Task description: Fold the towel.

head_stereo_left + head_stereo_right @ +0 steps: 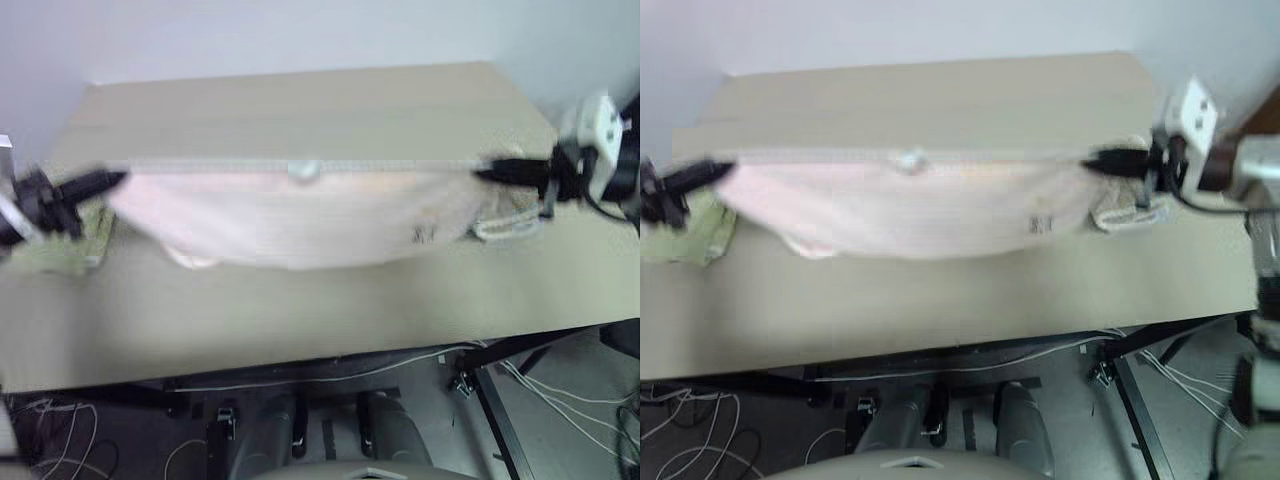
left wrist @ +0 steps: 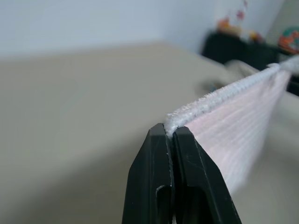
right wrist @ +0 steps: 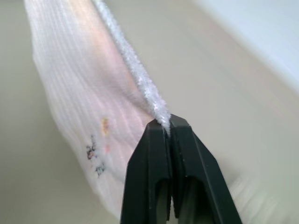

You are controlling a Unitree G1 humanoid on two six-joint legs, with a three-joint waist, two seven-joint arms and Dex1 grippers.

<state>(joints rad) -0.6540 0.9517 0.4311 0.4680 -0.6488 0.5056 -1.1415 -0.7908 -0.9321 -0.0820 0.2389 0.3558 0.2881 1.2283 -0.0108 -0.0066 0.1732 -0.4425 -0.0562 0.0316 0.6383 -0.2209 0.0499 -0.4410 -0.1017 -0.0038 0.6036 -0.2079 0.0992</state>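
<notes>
Overhead, left claw (image 2: pixel 169 133) and right claw (image 3: pixel 167 125) each clamp the towel (image 1: pixel 300 220) by its white hem, stretched taut above the table (image 1: pixel 300 310).

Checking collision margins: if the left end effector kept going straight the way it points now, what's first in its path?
The towel itself: the left end effector is shut on its white hem, which stretches ahead toward the right end effector. Beyond that, probably only bare table, though depth is unclear.

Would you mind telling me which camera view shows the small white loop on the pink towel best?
The left eye view: the loop sits midway along the towel's stretched white hem. The right eye view shows it similarly. Both wrist views show just a pinched hem corner and pink cloth, without the loop.
</notes>
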